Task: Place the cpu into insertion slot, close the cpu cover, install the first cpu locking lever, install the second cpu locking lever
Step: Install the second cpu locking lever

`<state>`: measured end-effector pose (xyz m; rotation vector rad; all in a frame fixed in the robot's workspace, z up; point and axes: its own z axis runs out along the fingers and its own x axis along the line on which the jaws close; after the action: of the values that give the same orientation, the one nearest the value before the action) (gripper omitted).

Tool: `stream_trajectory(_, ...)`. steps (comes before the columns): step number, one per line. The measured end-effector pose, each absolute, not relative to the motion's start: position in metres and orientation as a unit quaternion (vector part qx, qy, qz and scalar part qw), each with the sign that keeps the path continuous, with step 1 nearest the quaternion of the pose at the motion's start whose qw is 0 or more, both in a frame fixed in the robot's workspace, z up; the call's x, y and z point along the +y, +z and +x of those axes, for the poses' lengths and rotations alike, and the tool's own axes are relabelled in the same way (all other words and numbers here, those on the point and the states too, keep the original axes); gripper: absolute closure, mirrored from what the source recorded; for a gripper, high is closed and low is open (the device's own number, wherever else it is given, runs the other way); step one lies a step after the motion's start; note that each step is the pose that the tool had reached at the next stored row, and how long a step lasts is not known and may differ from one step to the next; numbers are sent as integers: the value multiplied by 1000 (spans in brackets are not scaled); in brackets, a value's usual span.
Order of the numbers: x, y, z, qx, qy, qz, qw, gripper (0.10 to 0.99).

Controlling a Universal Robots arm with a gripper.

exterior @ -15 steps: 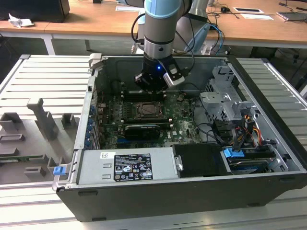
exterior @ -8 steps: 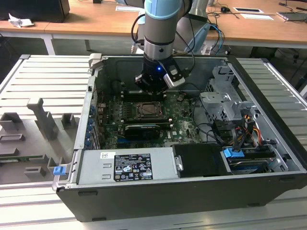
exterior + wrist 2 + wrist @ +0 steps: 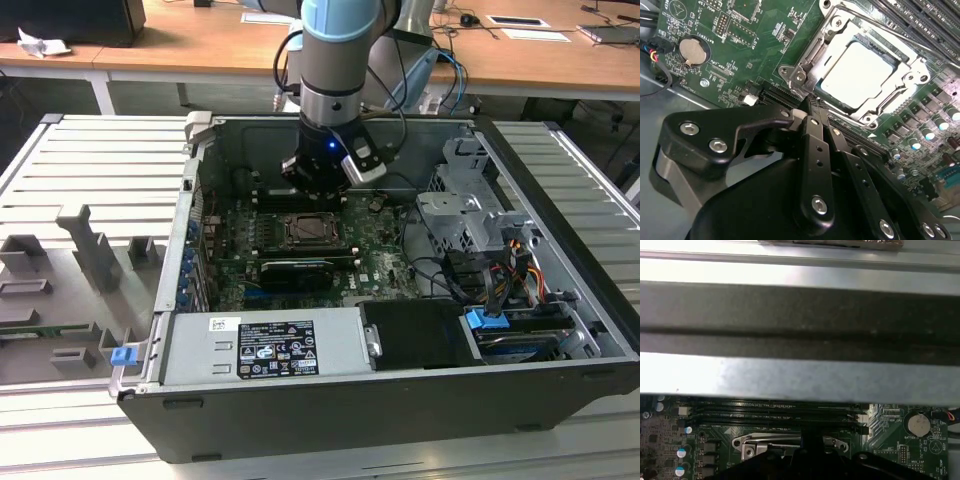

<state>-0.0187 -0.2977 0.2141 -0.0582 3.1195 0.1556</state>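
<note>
A wooden desk (image 3: 200, 45) stands at the back of the room, and in front of it an open computer case (image 3: 560, 270) lies on its side on a grey ribbed surface (image 3: 90, 170), so the arm can reach in from above. The tool (image 3: 816, 107) hangs down inside the case, just above the green board (image 3: 735, 45). Its two black fingers (image 3: 812, 135) are pressed together and hold nothing. They are thin, flat and dotted with shiny screws. Right in front of the tips is the insertion slot (image 3: 862, 67), a square hole with a silver rim. The cpu (image 3: 860, 75) already lies flat in it, a pale, smooth square chip. The cpu cover (image 3: 815, 52) is a shiny metal frame with a big window, and it seems to lie down around the chip to keep it in. The tips are nearest to the corner of that frame, maybe so they can reach a thin wire lever there, but I cannot tell if the levers are hooked. A round silver battery (image 3: 692, 50) sits on the board off to one side of the tool. Long black memory slots (image 3: 775, 412) run beyond the socket. A grey metal box (image 3: 265, 345) with a label sits well apart, at the near edge of the case.
</note>
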Motion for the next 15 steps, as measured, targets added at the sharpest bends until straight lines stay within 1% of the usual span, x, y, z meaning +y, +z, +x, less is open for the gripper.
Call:
stream_trajectory(13,-305,214,-19,999,50,-19,9,980)
stream_trajectory(15,-305,220,-19,999,50,-19,9,980)
